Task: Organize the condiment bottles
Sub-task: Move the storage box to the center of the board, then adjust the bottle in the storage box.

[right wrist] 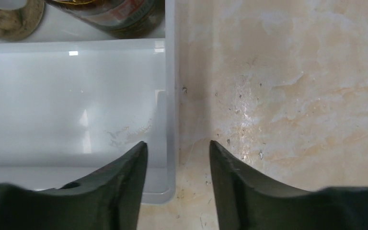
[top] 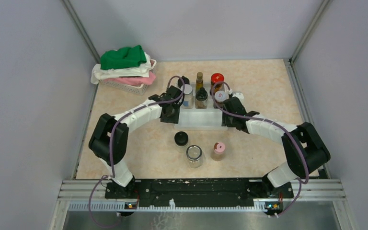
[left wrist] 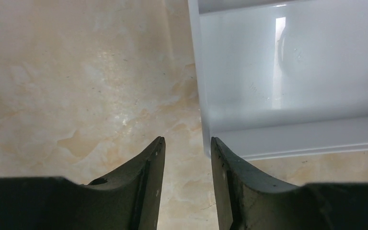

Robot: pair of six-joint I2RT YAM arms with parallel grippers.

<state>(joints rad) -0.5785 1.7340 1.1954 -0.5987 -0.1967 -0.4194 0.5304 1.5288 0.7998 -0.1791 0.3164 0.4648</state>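
Dark fingers of the left gripper [left wrist: 187, 141] stand slightly apart, holding nothing, at the near left corner of the white stepped tray [left wrist: 287, 72]. The right gripper [right wrist: 177, 143] is spread wider and straddles the tray's right wall without pinching it. A black-capped jar [top: 181, 139], a silver-lidded jar [top: 194, 155] and a pink-capped jar [top: 218, 149] stand on the table [top: 258, 96] in front of the tray, apart from both grippers. The other bottles, a slim amber bottle [top: 199, 79] among them, sit on the tray's rear steps.

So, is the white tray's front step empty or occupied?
Empty. The white tray's front step shows only bare floor; the tray's bottles stand further back.
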